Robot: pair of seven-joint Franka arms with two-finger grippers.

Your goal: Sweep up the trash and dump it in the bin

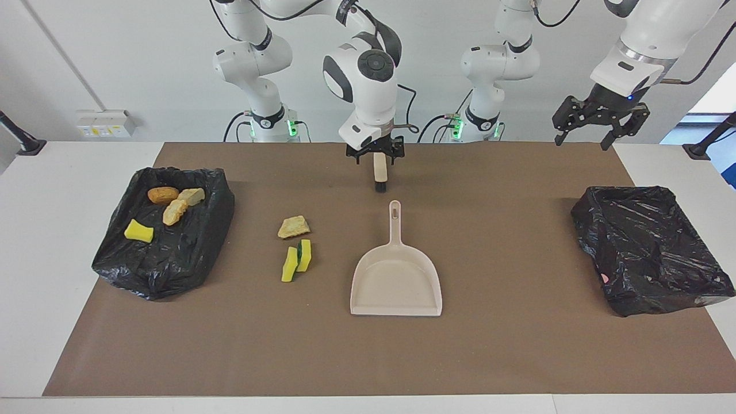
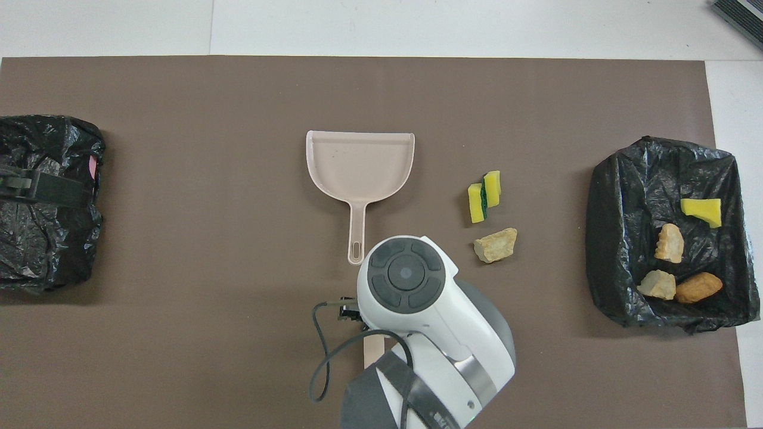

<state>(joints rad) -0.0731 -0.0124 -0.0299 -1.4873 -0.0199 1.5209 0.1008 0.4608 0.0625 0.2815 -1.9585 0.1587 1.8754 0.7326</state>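
Trash lies in two places. Four chunks, orange-brown (image 1: 163,195), two pale tan (image 1: 191,196) and one yellow (image 1: 138,231), sit inside the black-lined bin (image 1: 172,270) at my right arm's end of the counter. Loose on the brown mat (image 1: 517,356) between that bin and the beige dustpan (image 1: 397,282) are a tan chunk (image 1: 294,227) and, just beside it and farther from me, a pair of yellow-with-green pieces (image 1: 296,259) leaning together. The dustpan lies flat at mid-mat, its handle pointing toward me, nothing touching it.

My right gripper (image 1: 375,154) hangs with fingers spread wide over the far end of a beige brush (image 1: 379,171), which lies near my edge of the mat. I cannot tell whether the fingers touch it.

My left gripper (image 1: 598,123) waits raised over the second black-lined bin (image 1: 650,247) at my left arm's end, fingers wide apart and holding nothing.
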